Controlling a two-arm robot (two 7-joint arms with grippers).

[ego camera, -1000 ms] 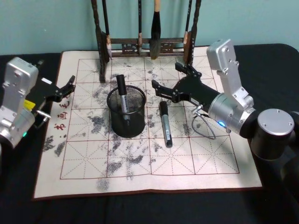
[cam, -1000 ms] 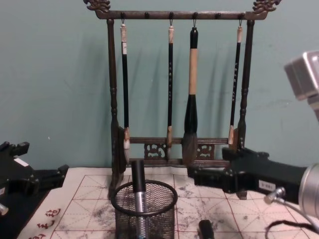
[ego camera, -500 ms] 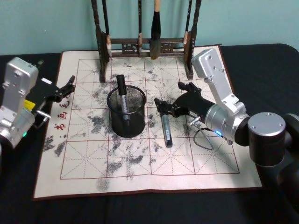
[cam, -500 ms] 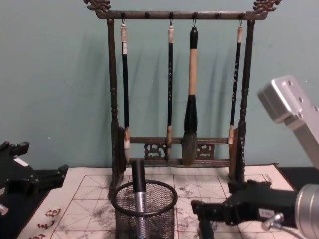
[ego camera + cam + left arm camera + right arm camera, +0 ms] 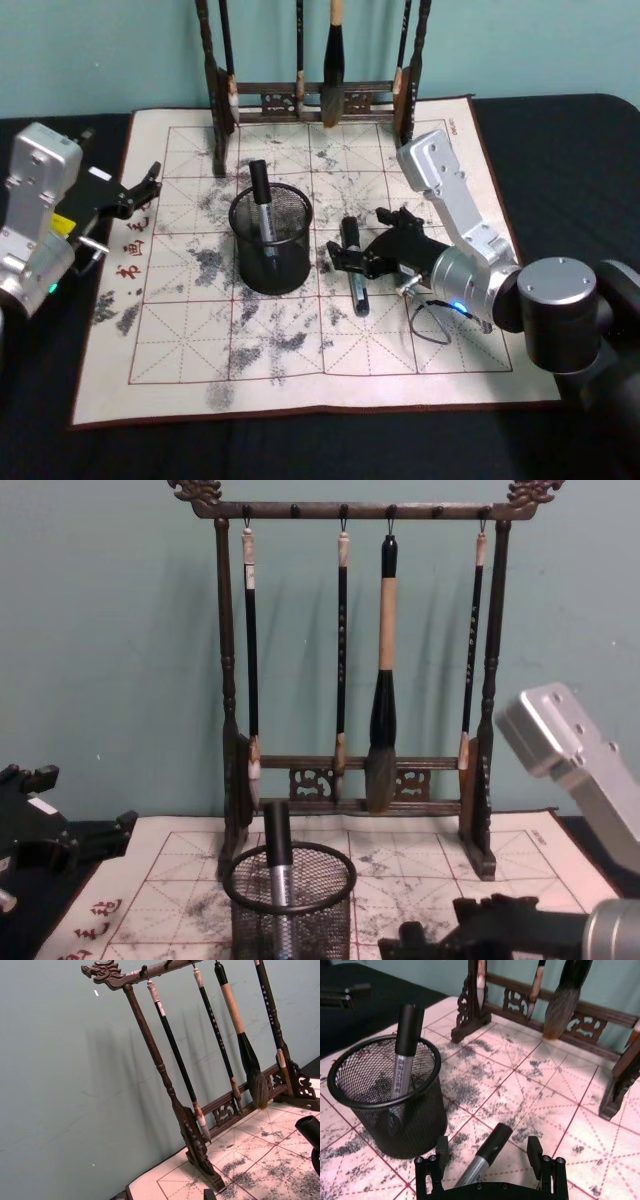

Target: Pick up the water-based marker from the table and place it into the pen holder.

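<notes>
Dark black flat tabletop (image 5: 40, 445). Cream rectangular mat (image 5: 180, 345): ruled in red grid lines, blotched with grey-black ink smudges, edged in dark red, marked with red characters (image 5: 128, 245) along its left side. Small round black wire-mesh pen holder (image 5: 272, 265), with a black-capped, silver-barrelled marker (image 5: 262, 205). Same black cap and silver-grey barrel on the water-based marker (image 5: 357, 290) on the mat. Matt black right gripper (image 5: 355, 233) on a silver-grey arm. Dark brown carved wooden brush rack (image 5: 228, 680) against a plain teal wall (image 5: 120, 630).
</notes>
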